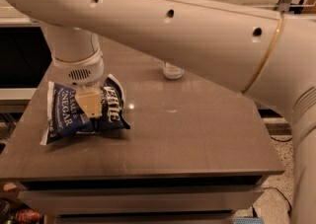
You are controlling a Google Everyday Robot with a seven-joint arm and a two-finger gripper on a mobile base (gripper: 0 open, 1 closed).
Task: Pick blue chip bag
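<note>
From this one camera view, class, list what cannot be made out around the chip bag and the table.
1. Bag: the gripper, over its middle, covers part of the lettering.
2. Object at the far side of the table: the arm hides all but its base, so what it is cannot be told.
3. Table's far edge: hidden behind the arm.
4. Items on the floor, bottom left: cut off by the picture's edge.

Crinkly, glossy blue chip bag (66, 115) on a shiny, stone-like grey counter (197, 139). The smooth cream plastic gripper (90, 104) is over the bag, at nine o'clock.
</note>
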